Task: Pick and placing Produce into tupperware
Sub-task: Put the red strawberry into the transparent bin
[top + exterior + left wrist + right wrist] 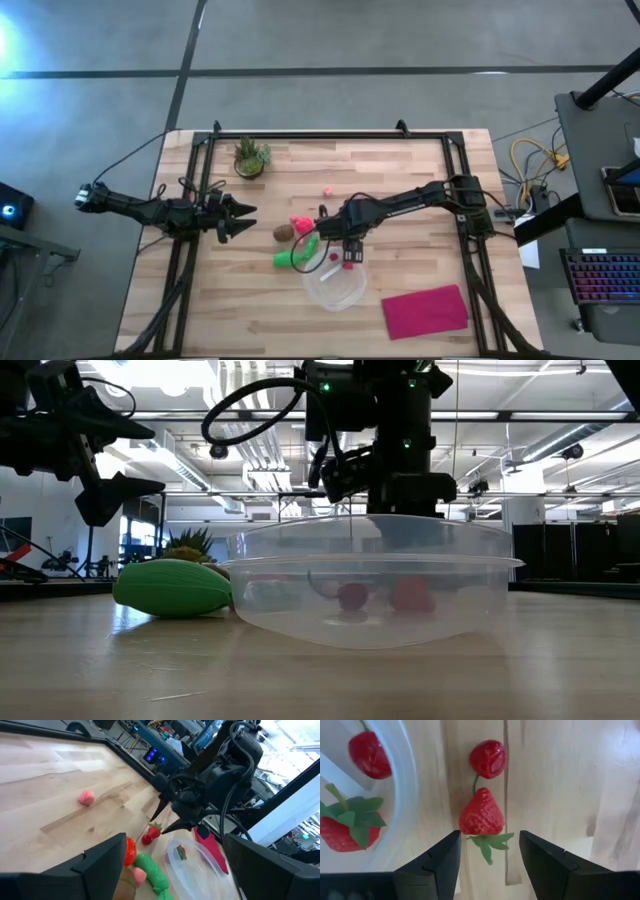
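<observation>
Right gripper (489,851): fingers spread, empty, poised above a strawberry (480,814) lying on the table (420,190) just outside the container's rim, a cherry (488,758) touching its tip
Round clear container (335,283): near the table's front middle; holds one strawberry (344,825) and one cherry (369,755)
Green pieces (297,255), brown oval (283,232): just beside the container
Small pink piece (327,189): well apart
Left gripper (243,220): fingers spread, empty, waiting at the left

1 camera looks straight down, 1 sits at tabletop level, 2 ride the wrists; all share the tupperware (335,285).
</observation>
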Controlling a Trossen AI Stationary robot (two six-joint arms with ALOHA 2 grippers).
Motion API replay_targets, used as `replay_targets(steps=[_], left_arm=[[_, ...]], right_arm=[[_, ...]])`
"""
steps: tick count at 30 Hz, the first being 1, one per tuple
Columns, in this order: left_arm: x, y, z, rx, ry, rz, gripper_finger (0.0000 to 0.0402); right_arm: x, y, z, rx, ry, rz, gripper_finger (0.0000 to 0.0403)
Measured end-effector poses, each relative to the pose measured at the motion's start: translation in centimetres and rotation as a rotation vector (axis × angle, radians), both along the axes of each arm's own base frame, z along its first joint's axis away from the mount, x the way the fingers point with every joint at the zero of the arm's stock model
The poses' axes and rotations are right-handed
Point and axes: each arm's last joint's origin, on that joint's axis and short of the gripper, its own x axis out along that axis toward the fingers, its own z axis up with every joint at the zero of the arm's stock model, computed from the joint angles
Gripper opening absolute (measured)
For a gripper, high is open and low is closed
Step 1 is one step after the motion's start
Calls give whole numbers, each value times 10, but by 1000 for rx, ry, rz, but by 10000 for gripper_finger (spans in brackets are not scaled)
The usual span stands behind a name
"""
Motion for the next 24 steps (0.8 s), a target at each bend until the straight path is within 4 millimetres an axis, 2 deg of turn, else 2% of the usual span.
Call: replay_targets(steps=[12,24], left_arm=[[0,0,0,0,0,0,320],[0,0,0,0,1,0,320]], right_arm=[[3,0,-9,8,-63,-17,194],[-1,-1,-16,11,-49,-79,194]])
